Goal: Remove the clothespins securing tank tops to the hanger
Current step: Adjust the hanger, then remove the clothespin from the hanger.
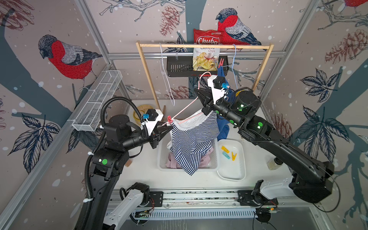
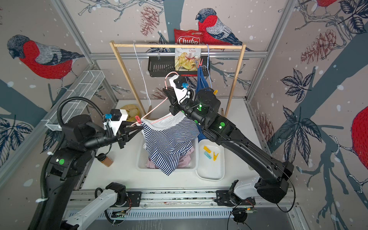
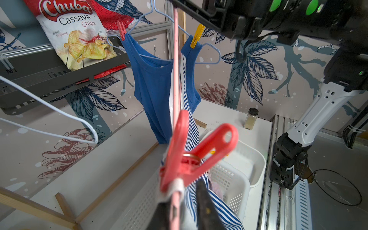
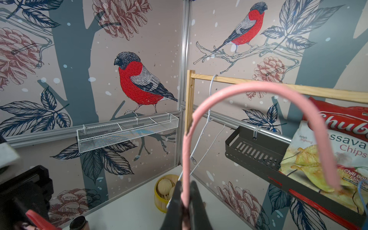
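one red clothespin pins the striped tank top to the pink hanger, over the basket. right gripper is squeezed tight on the hanger neck. left gripper is a bit apart, round the bar. clothespin looks light, hard & springy, so prob. pinch its 2 tails.

Bullfinch-and-pinecone wallpaper covers 3 walls — aluminium posts at the corners, a white tabletop below.
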